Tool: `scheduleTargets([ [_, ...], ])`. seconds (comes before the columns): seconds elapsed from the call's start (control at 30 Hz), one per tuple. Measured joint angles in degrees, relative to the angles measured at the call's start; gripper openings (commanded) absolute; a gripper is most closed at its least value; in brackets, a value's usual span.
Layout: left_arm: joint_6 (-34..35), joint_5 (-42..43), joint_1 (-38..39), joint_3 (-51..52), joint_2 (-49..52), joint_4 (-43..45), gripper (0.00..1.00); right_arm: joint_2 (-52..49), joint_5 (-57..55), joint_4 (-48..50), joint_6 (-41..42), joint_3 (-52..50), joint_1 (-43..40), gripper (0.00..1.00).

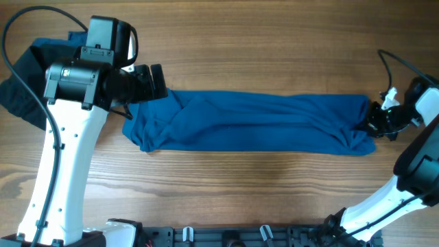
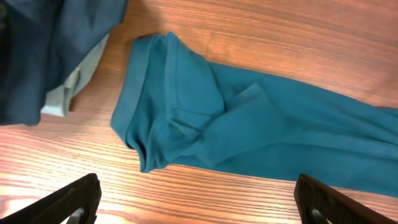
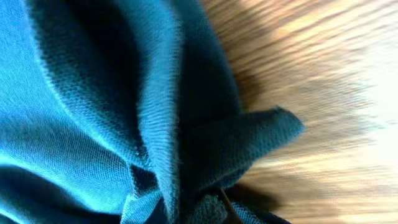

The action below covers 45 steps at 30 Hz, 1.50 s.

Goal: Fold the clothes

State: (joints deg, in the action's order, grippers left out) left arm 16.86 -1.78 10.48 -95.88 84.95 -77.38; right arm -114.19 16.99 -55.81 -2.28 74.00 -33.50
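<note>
The mid-blue top (image 1: 260,120) lies pulled out in a long, rumpled band across the middle of the table. My left gripper (image 1: 158,82) hovers at its left end. In the left wrist view its fingers (image 2: 199,205) are wide open and empty over bare wood, just short of the top's bunched left end (image 2: 180,118). My right gripper (image 1: 372,122) is at the top's right end. In the right wrist view gathered blue fabric (image 3: 93,112) fills the left and middle of the frame and pinches together at the jaws (image 3: 211,211), whose fingers are hidden.
A pile of near-black and blue clothes (image 1: 27,75) lies at the far left under the left arm. One of them shows a grey lining (image 2: 74,87). The wooden table (image 1: 240,199) shows in front of and behind the top.
</note>
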Motion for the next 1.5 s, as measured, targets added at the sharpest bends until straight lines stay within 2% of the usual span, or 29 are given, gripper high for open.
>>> scheduleTargets([
  [0.1, 0.0, -0.7, 0.0, 0.0, 0.0, -0.1, 1.00, 3.5, -4.2, -1.4, 3.5, 1.8, -1.4, 0.04],
  [0.27, 0.0, -1.7, 0.0, 0.0, 0.0, -0.2, 1.00, 17.5, -6.0, -1.9, 5.8, 3.9, -1.5, 0.04],
  [0.4, 0.0, -1.8, 0.0, 0.0, 0.0, -0.2, 1.00, 20.2, -7.0, -5.9, 7.1, 4.4, 2.2, 0.04],
  [0.63, 0.0, -1.9, 0.0, 0.0, 0.0, -0.2, 1.00, 20.2, -8.2, -5.0, 7.5, 0.0, 19.4, 0.04],
  [0.8, 0.0, -1.9, 0.0, 0.0, 0.0, -0.2, 1.00, 20.1, -8.4, 3.7, 10.8, -6.1, 36.4, 0.04],
  [1.03, 0.0, -1.9, 0.0, 0.0, 0.0, -0.2, 1.00, 20.1, -8.5, 12.6, 18.3, -10.9, 50.8, 0.05],
  [1.07, 0.0, -1.9, 0.0, 0.0, 0.0, -0.2, 1.00, 20.1, -8.5, 13.5, 19.1, -10.9, 51.9, 0.18],
  [1.1, 0.0, -1.9, 0.0, 0.0, 0.0, -0.2, 1.00, 20.1, -8.5, 14.2, 19.9, -10.9, 52.9, 0.47],
  [1.13, 0.0, -1.9, 0.0, 0.0, 0.0, -0.2, 1.00, 20.1, -8.5, 14.5, 20.4, -10.9, 53.2, 0.57],
  [1.2, 0.0, -1.9, 0.0, 0.0, 0.0, -0.3, 1.00, 19.9, -8.5, 14.8, 22.2, -10.9, 54.4, 0.53],
  [1.3, 0.0, -1.9, 0.0, 0.0, 0.0, -0.9, 1.00, 19.6, -8.2, 15.3, 23.2, -10.9, 54.4, 0.41],
  [1.43, 0.0, -1.9, 0.0, 0.0, 0.0, -1.6, 1.00, 19.9, -7.6, 15.1, 22.6, -10.9, 54.3, 0.31],
  [1.5, 0.0, -1.9, 0.0, 0.0, 0.0, -2.1, 1.00, 21.1, -8.0, 14.5, 22.6, -10.9, 54.0, 0.12],
])
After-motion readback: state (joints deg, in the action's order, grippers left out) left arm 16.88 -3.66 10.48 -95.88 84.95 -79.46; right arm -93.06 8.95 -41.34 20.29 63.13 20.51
